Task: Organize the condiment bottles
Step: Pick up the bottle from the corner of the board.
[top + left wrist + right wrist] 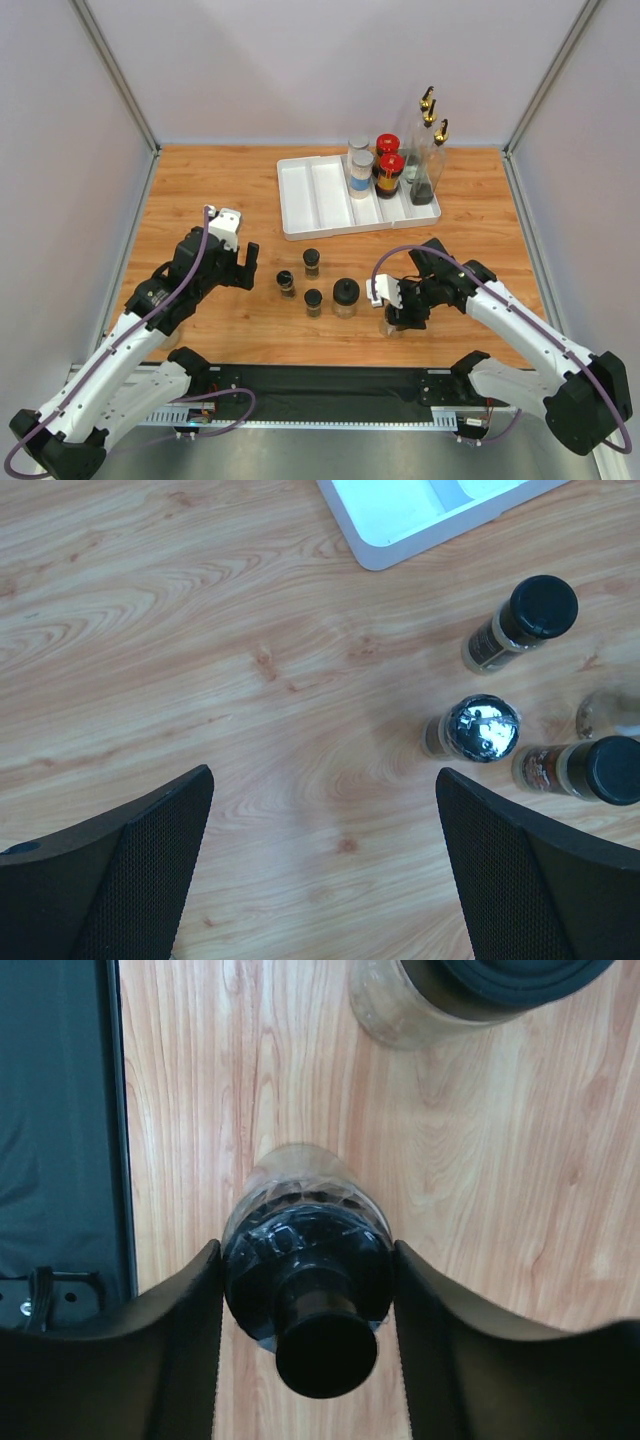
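One jar only: with right gripper (308, 1272) pinching knob-lidded jar (303, 1230) centred between its fingers, lift straight up, clear of wider jar (420, 1015) ahead.

Work surface: wooden table top (220, 185), orange-brown with visible grain, no damage seen. Enclosure: plain pale grey panels at left wall (60, 150), rear wall (300, 70) and right wall (595, 130), joined by slanting aluminium posts (115, 75) at the rear corners. Black mat (330, 385) lies along the near edge, brushed metal ledge (330, 455) in front of it. Lighting even and diffuse; shadows soft.
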Controlling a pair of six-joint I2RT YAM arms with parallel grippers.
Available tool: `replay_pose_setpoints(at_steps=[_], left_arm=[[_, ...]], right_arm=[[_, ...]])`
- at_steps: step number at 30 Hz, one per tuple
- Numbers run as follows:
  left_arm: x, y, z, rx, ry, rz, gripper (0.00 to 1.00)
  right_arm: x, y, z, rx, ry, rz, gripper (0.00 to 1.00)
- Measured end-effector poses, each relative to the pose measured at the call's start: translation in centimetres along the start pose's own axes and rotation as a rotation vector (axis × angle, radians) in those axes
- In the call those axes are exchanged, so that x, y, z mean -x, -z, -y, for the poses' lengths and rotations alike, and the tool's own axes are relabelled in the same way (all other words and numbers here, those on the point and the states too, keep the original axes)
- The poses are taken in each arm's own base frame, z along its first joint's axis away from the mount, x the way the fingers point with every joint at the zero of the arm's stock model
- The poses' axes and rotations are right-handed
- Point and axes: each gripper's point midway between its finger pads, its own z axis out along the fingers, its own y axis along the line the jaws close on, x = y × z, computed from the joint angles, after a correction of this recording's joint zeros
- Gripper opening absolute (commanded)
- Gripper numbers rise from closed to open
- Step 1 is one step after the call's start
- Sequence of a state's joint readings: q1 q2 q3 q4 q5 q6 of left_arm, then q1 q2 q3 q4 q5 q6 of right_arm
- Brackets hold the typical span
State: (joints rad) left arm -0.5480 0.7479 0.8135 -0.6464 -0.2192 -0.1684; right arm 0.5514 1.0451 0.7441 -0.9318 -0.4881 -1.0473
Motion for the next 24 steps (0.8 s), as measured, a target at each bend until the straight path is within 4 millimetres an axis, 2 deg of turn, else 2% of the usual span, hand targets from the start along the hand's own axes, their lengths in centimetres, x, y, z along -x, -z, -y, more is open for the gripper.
replay_pose_setpoints(at_steps=[1,2,4,7,13,20,24], left_arm=[[0.0,0.0,0.0,0.0,0.0,0.001,1.0],[0.0,0.1,0.0,-0.001,0.001,0.003,1.0],[0.1,0.1,0.0,-0.001,0.001,0.005,1.0],[0.1,0.1,0.0,-0.001,0.002,0.007,1.0],[0.2,0.2,0.0,-0.001,0.003,0.011,1.0],[0.2,0.3,0.0,-0.002,0.003,0.013,1.0],[0.2,0.3,0.0,-0.002,0.003,0.013,1.0]], right_arm=[[0.1,0.0,0.1,-0.004,0.0,0.003,0.32],[0.2,0.1,0.1,-0.005,0.001,0.006,0.28],[0.2,0.1,0.0,-0.004,-0.003,0.009,0.21],[0.2,0.3,-0.2,0.001,-0.01,0.005,0.17],[1.4,1.6,0.9,-0.041,-0.016,0.015,0.1],[3.5,4.3,4.2,-0.157,-0.064,0.046,0.1],[4.3,5.0,6.4,-0.199,-0.125,0.041,0.09]])
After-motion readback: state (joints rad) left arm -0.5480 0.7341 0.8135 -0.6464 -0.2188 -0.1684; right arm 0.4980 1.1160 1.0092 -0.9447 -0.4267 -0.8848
